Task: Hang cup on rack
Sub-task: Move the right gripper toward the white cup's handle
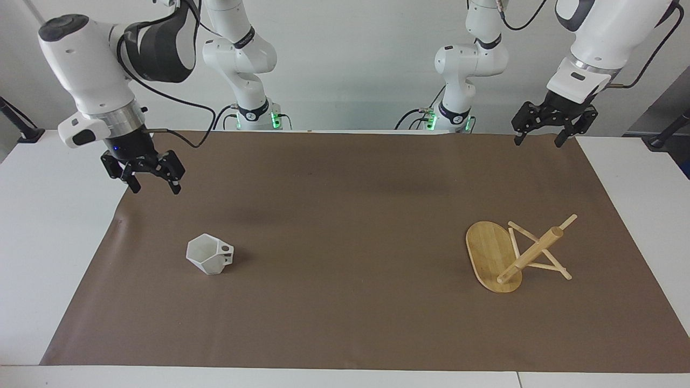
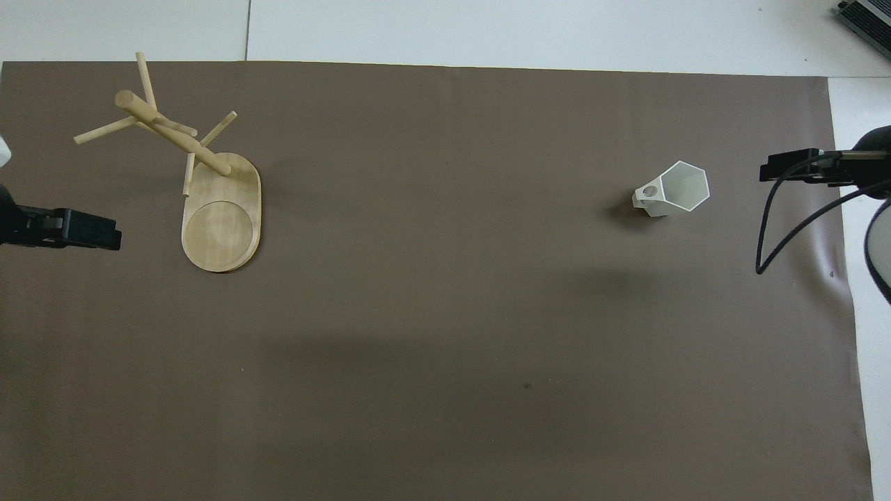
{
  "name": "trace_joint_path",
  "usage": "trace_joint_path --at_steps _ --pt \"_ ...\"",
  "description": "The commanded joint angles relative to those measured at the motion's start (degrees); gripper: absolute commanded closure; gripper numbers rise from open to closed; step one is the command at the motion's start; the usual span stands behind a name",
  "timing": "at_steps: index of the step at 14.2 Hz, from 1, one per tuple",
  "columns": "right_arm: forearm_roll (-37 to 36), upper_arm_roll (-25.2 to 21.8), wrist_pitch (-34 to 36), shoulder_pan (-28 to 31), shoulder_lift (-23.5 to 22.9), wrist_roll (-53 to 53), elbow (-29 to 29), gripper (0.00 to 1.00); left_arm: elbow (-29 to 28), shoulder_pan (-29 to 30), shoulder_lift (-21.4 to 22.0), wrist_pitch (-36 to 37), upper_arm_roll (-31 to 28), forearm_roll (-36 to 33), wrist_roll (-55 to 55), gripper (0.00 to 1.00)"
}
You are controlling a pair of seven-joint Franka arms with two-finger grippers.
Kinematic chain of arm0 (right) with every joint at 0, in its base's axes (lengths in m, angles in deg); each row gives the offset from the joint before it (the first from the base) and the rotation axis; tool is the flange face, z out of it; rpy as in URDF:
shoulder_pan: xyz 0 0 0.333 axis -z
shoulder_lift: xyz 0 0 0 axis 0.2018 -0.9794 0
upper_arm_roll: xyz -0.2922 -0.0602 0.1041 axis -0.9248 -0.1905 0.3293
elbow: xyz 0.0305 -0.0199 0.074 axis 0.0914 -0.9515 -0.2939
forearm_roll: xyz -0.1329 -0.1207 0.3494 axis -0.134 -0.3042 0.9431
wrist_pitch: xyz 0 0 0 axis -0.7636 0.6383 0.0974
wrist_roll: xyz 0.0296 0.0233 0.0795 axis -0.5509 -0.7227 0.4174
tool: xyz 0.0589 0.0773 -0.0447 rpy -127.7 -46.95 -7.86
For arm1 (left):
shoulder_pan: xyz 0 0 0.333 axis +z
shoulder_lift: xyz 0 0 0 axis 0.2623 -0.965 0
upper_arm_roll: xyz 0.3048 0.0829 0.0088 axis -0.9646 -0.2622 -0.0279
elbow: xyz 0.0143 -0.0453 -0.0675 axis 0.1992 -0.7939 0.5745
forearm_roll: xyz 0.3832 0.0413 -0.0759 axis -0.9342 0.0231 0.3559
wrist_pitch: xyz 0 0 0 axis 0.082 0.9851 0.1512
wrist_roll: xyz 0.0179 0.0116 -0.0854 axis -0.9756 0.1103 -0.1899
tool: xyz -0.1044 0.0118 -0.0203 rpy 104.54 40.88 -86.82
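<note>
Cup (image 1: pixel 209 254) stands upright on the brown mat (image 1: pixel 345 205) of the bench, mouth up, toward the right arm's end, well apart from the rack (image 1: pixel 515 253). Its handle, pierced by a round hole, points toward the rack's end of the bench. The rack stands upright on its oval base near the left arm's end.

I have the right gripper (image 1: pixel 153 185) raised over the mat's edge, nearer the robots than the cup, fingers spread wide and holding nothing. The left gripper (image 1: pixel 539 139) waits over the mat's corner at its own end, fingers also wide and empty.

I judge the cup light, rigid and fairly slick, so it may tip or slide if nudged. I would pinch one flat wall at the rim, away from the handle, leaving the hole free for a peg.
</note>
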Motion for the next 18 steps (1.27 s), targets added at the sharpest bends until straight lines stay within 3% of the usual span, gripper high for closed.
trace_joint_path --at_steps 1,6,18 --pt "1.0 0.1 -6.5 0.4 -5.4 2.1 0.1 0.0 -1.7 -1.0 1.4 -0.4 -0.6 0.5 -0.9 0.0" --pt "0.4 0.2 -11.1 0.4 -10.4 2.2 -0.3 0.0 -2.0 -1.0 1.5 -0.3 -0.6 0.5 -0.9 0.0" --pt "0.2 1.3 -15.7 0.1 -15.7 3.6 -1.4 0.0 -5.1 -1.4 3.1 -0.3 -0.6 0.5 -0.9 0.0"
